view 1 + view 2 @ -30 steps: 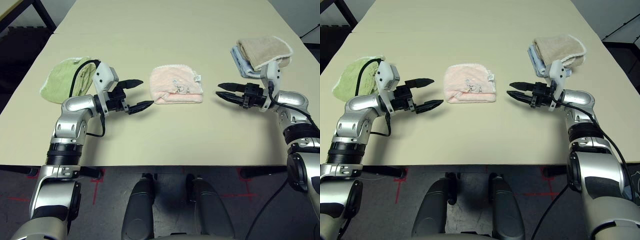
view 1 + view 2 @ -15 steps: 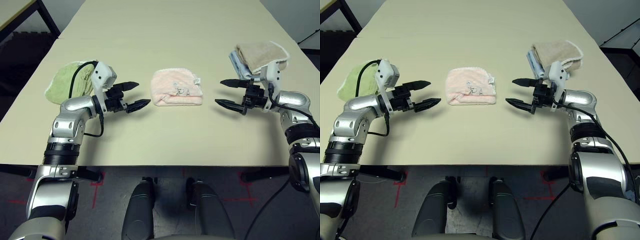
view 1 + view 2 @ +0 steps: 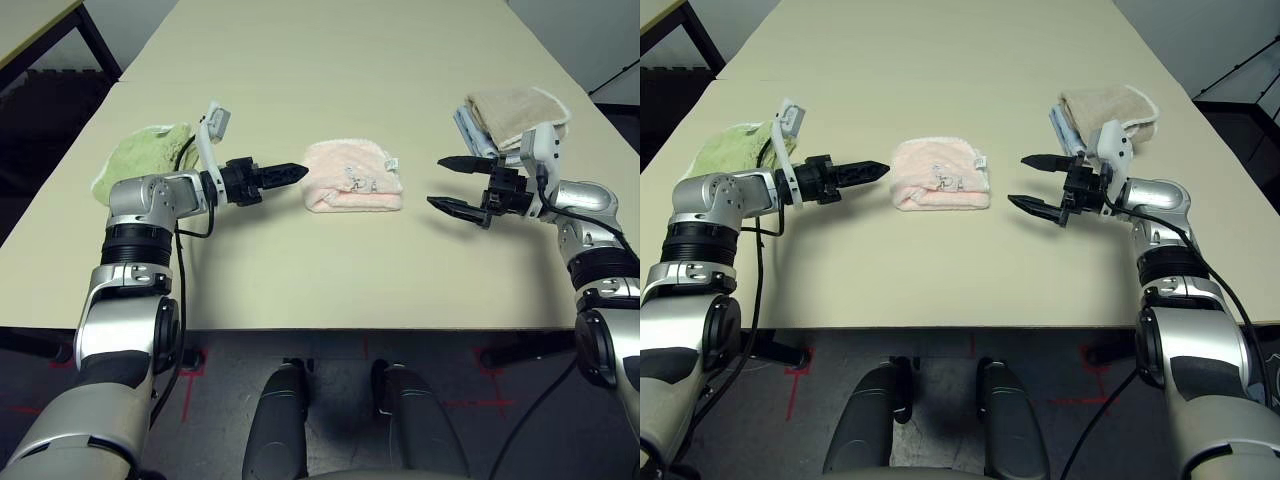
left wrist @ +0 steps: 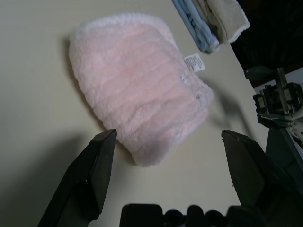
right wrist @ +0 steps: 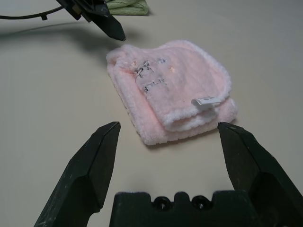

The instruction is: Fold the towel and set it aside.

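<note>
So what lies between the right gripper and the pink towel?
Bare table: the left eye view shows nothing between the open right gripper and the folded towel.

Both arms are built of rounded silver metal shells joined by ribbed black rings. Each ends in a black two-fingered gripper, left gripper [image 3: 280, 174] and right gripper [image 3: 447, 184], with tapering pointed fingers, a white wrist housing and looping black cable.

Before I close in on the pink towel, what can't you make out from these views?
- Towel: the small print on its white tag is too small to read in the right wrist view.
- Blue towel: mostly covered by the beige towel, head views.
- Green towel: partly hidden behind the left arm.
</note>
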Available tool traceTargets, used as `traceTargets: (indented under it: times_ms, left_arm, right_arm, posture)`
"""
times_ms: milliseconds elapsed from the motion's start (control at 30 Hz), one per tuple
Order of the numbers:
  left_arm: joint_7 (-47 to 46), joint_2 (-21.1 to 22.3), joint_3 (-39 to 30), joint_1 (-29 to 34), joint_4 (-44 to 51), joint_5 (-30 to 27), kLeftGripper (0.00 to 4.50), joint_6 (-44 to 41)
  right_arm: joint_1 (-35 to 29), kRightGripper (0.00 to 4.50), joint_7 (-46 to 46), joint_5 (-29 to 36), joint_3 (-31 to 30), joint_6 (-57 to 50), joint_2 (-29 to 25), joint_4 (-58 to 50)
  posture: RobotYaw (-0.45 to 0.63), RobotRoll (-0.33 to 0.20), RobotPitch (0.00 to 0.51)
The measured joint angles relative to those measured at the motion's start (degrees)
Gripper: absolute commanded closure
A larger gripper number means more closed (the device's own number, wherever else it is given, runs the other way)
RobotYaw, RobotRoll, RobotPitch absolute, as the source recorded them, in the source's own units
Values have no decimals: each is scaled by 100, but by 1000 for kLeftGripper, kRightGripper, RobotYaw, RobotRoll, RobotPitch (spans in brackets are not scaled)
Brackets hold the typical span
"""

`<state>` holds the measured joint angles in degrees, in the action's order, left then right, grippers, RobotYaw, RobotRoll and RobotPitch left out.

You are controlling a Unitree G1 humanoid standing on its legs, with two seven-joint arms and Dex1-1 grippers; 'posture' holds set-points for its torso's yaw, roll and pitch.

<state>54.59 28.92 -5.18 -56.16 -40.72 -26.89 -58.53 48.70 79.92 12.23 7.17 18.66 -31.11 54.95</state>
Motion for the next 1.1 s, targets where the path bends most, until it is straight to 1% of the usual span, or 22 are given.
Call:
traceTargets:
  times_ms: [133,367,567,800,967,1100]
  left_arm:
    - [9,-26,138,-2,-83,27,0,-163]
    - [-19,-91,147,-13,-97,32,0,-235]
    - [-188,-196,-40,-58,-240,1,0,-313]
    - [-230,-302,-61,-84,-297,1,0,-334]
    - [-353,-375,-246,-133,-343,-18,0,-355]
    - [-486,-460,-470,-284,-592,-56,0,-384]
  right_arm:
    - [-18,44,6,42,0,-34,5,-108]
    - [-81,44,12,53,-1,-120,22,-201]
    - [-84,44,13,53,-1,-141,28,-224]
    - [-118,44,13,54,-1,-180,34,-293]
    - [-173,44,13,54,-1,-209,33,-306]
    - [-230,44,14,55,-3,-228,32,-392]
  posture:
    - [4,0,176]
    - [7,0,182]
    - [5,0,186]
    - [2,0,186]
    - [-5,0,199]
    - [-20,0,212]
